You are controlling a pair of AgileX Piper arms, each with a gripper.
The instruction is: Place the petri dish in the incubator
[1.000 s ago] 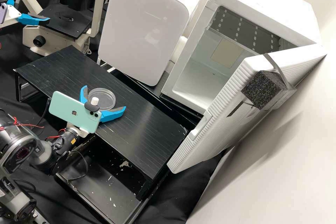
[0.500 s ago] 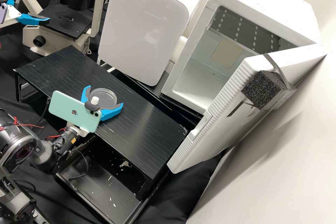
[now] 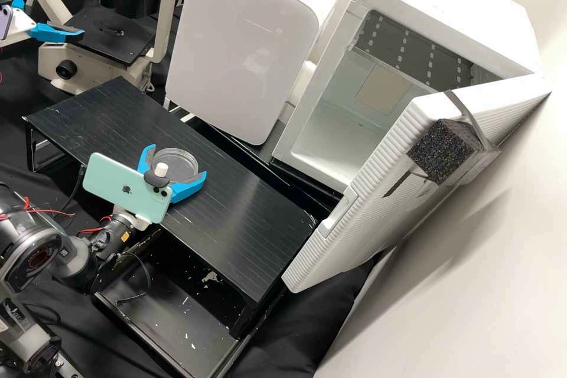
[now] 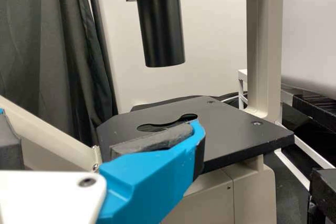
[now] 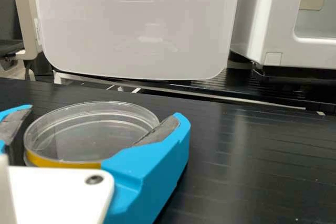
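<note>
Gripping the petri dish (image 5: 90, 137) between half-spread fingers (image 5: 152, 169), the right hand (image 3: 176, 163) sits low; the left hand (image 3: 58, 11) gapes, empty.

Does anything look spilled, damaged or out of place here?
Pale flecks are scattered over the black tray beneath the black ridged table, like debris or chipped paint. The clear round petri dish looks level and intact between the right end effector's blue fingers.

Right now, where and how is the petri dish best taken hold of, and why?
By opposite sides of its wall, probably, approaching level across the black table from its near edge: the petri dish is round, shallow and lies flat, so the right tool can straddle it.
</note>
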